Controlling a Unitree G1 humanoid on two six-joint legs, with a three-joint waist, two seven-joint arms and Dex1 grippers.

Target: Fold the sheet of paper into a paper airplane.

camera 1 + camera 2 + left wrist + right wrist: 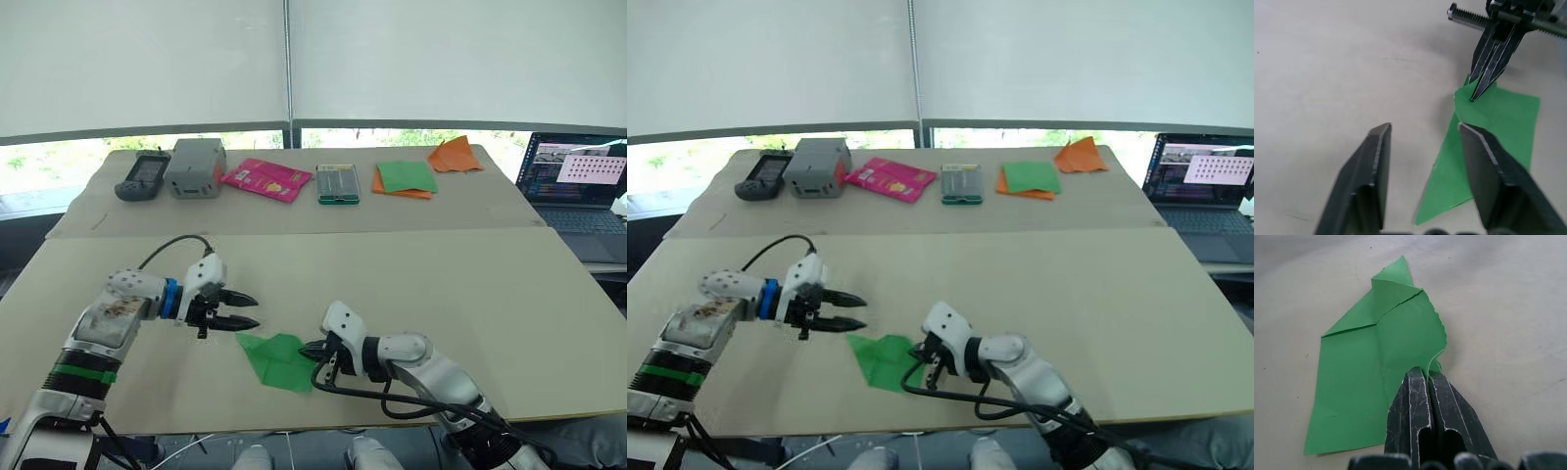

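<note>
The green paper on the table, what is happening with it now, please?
A humanoid robot is folding the sheet of paper into an airplane on the near table. The right hand is shut on one edge of the sheet, lifting it slightly. The left hand is open, just beside the sheet's other end, not touching it. The sheet has some corner folds but is not yet an airplane.
</note>
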